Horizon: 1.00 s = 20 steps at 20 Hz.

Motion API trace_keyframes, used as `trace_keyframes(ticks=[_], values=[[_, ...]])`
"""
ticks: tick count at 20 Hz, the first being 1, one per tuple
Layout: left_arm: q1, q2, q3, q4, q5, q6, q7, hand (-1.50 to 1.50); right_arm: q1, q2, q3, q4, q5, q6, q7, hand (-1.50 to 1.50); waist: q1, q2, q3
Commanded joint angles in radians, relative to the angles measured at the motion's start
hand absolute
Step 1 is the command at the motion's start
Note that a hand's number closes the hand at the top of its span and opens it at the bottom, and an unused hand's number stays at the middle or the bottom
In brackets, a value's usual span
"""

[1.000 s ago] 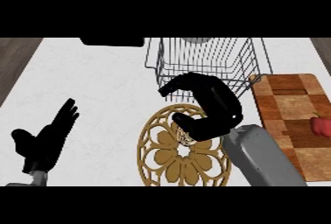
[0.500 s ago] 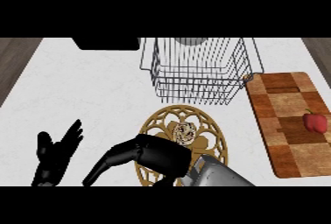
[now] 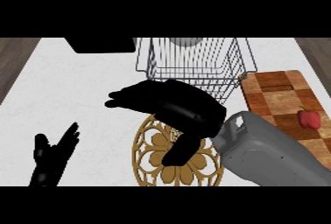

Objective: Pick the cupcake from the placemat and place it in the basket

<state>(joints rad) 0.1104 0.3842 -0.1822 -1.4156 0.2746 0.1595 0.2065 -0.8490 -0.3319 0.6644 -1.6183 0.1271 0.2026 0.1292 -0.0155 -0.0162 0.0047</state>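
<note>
Head view, looking steeply down at a white marble counter (image 3: pixel 77 87). Nearest, at the lower left, the left hand (image 3: pixel 50 159) rests with its fingers straight and spread, pointing up, much as it was half a second ago. Beside it, the round gold openwork placemat (image 3: pixel 155 162) lies at the lower centre, partly covered by the right arm. The grey right forearm (image 3: pixel 271 155) enters from the lower right. The right hand (image 3: pixel 177 107) now hangs over the placemat's far edge, higher in the view than half a second ago, when it lay low across the mat. Its fingers curl leftward and the thumb points down over the mat; whether it holds anything cannot be told. The cupcake, seen on the mat earlier, is partly hidden now. Farther back stands the wire basket (image 3: pixel 194 61), just beyond the hand. To the right, a checkered wooden cutting board (image 3: pixel 278 92) carries a red bell pepper (image 3: pixel 309 118). A black object (image 3: pixel 103 43) sits at the top edge, left of centre.
</note>
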Motion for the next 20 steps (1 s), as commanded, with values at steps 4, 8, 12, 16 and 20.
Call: trace_keyframes(ticks=[4,8,12,16,20], values=[[0.036,-0.018,-0.022,0.023,-0.019,-0.002,0.006,0.0,-0.203,-0.214,-0.148,-0.085,-0.104,0.315,0.165,-1.5,0.006,0.009,-0.006],[-0.029,-0.01,0.013,0.034,-0.012,0.006,0.035,0.0,-0.283,-0.287,-0.142,-0.028,-0.215,0.551,0.192,-1.5,0.006,0.012,-0.007],[-0.003,-0.029,-0.011,0.015,-0.028,0.011,0.043,0.0,-0.354,-0.352,-0.194,0.051,-0.267,0.714,0.189,-1.5,0.019,0.015,-0.006],[0.018,-0.063,-0.055,-0.044,-0.068,0.041,0.074,0.0,-0.359,-0.333,-0.208,0.066,-0.238,0.781,0.2,-1.5,0.024,0.015,-0.005],[-0.033,-0.049,0.016,0.073,-0.044,-0.017,0.025,0.0,-0.269,-0.309,-0.236,0.024,-0.177,0.794,0.156,-1.5,0.019,0.017,-0.005]])
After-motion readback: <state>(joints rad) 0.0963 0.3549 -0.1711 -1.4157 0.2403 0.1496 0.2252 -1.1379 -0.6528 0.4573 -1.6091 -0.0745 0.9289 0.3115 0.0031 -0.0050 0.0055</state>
